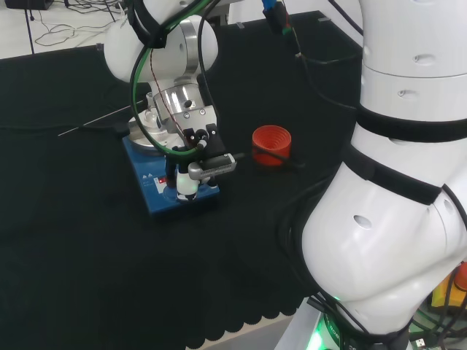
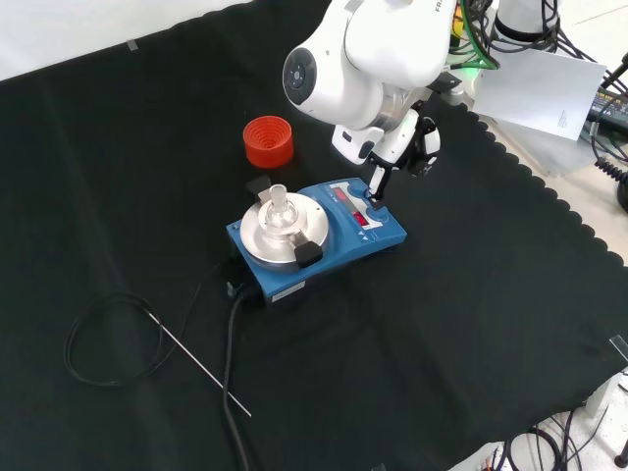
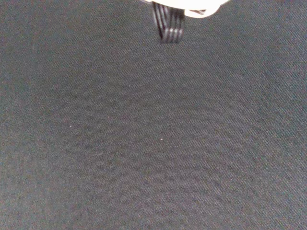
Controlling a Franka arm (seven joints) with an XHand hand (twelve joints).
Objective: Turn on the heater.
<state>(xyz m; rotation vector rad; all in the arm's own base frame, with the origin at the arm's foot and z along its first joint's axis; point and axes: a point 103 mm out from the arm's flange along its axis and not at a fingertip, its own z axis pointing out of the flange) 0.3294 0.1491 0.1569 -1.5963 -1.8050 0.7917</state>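
**Hand at the heater's controls**

In the front view the blue heater (image 2: pixel 316 234) sits mid-cloth, a red ribbed stand (image 2: pixel 268 140) just behind and slightly left of it; the hand (image 2: pixel 385 169) reaches down, one straight finger apparently touching its front panel.

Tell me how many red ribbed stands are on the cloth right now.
1. The red ribbed ring stand sits alone on the black cloth, up and left of the blue heater in the front view, empty. None hidden that I can tell.
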